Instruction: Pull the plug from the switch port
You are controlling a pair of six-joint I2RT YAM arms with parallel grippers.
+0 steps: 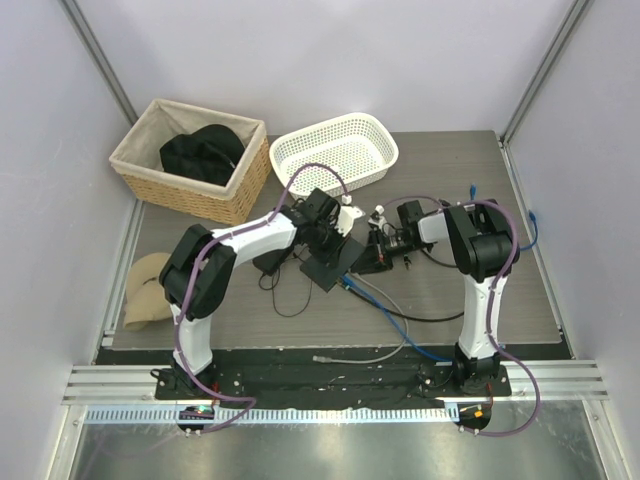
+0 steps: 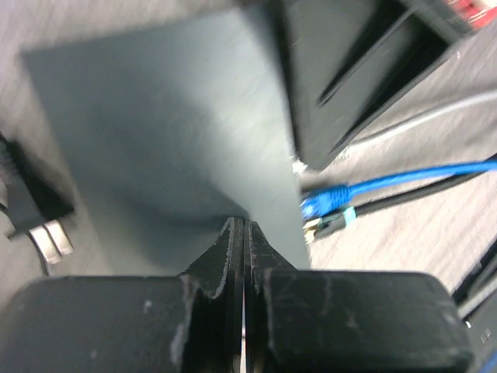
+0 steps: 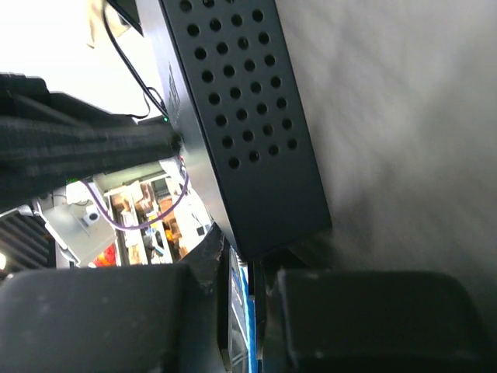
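Starting on the left: the left gripper (image 2: 243,237) has its fingers (image 2: 229,250) pinched flat together with nothing between them, tips right over the top face of the switch (image 2: 155,132), which sits mid-table between the two arms. That arm looks to be there to pin the box down. That makes sense, since a flat box like this is probably light and would just skate across the table (image 1: 450,170) once the cable (image 2: 419,172) gets tugged. At the switch's right edge, a blue plug (image 2: 320,200) and a darker plug (image 2: 330,225) just beside it look seated in the ports (can't tell which one is the target). The best hold is the stiff plug body, not the floppy cable, and the latch tab probably needs a squeeze. The right gripper (image 3: 242,272) is at the switch's vented side with its fingers nearly together and a sliver of blue in the gap; can't tell if it's gripping anything.
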